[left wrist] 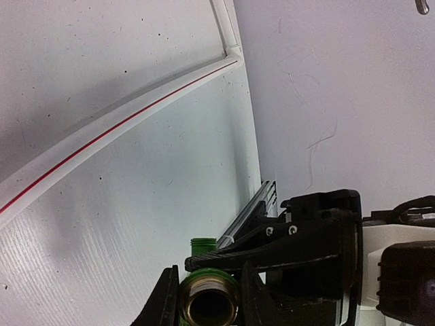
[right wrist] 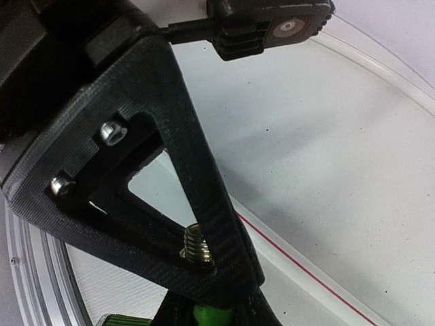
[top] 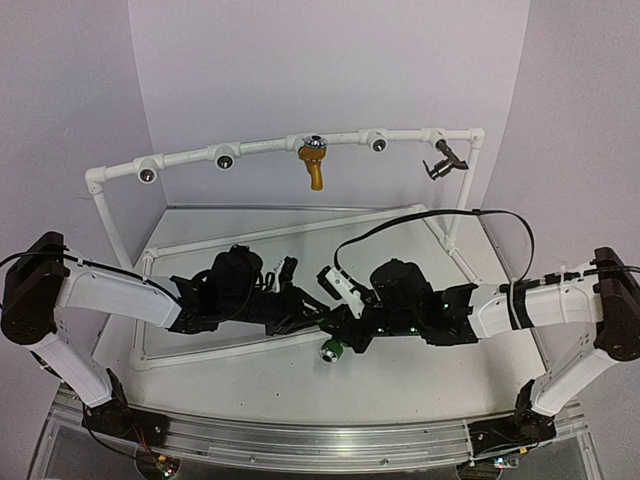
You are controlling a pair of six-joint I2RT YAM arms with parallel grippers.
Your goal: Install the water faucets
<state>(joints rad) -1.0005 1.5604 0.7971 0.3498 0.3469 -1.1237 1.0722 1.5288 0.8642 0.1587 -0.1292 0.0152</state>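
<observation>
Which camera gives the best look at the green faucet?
Left wrist: the green faucet sits close up, its round open end facing the camera. Top external shows it only as a small green spot; right wrist shows just green slivers at the bottom edge.

White table (top: pixel 250 390) w/ white pipe frame (top: pixel 265 147) standing on it — base rails flat on surface.

Left arm (top: pixel 105 290) and right arm (top: pixel 550 300): white tubular links between bulky black joint housings, each on a black base (top: pixel 118 418) at the near edge. A black band rings the right arm's white link, and a thin black cable (top: pixel 420 213) arcs off it. The fingers (right wrist: pixel 183 170) are black, ribbed, triangular open frames fastened with silver screws (right wrist: pixel 112 132).
</observation>
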